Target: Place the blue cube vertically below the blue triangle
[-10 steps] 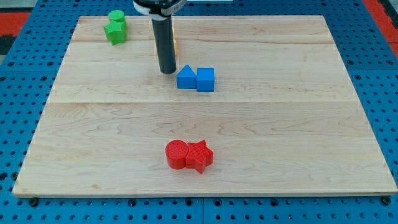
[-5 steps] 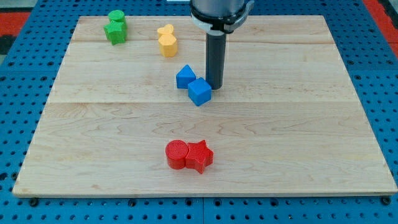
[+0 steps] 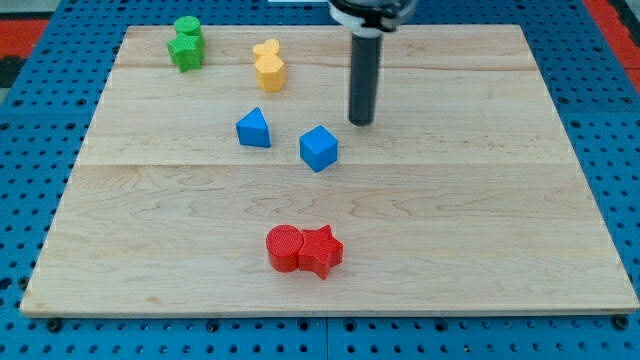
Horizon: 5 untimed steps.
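The blue cube (image 3: 319,148) sits near the board's middle, turned at an angle. The blue triangle (image 3: 254,129) lies to its left and slightly higher in the view, apart from it. My tip (image 3: 361,122) is up and to the right of the blue cube, with a small gap between them, touching no block.
Two green blocks (image 3: 185,44) sit together at the view's top left. A yellow block (image 3: 268,65) lies above the blue triangle. A red cylinder (image 3: 284,248) and a red star (image 3: 321,250) touch each other near the view's bottom. The wooden board (image 3: 500,200) rests on a blue pegboard.
The blue triangle has slid left, away from the blue cube. The cube has turned and shifted slightly down. My tip went from left of the blocks to their right, then up a little.
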### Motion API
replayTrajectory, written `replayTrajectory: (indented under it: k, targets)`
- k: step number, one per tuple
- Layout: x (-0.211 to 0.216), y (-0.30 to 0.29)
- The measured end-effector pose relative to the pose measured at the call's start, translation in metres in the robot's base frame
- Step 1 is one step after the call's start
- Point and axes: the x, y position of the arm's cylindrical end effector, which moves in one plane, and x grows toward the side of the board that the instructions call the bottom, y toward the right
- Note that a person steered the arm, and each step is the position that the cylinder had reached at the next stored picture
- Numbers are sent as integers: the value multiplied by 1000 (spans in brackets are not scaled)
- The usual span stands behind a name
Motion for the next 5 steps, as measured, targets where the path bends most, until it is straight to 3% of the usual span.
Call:
replayTrajectory:
  k: [1,2,5]
  targets:
    - [49,-55]
    - [54,-98]
    - [23,-120]
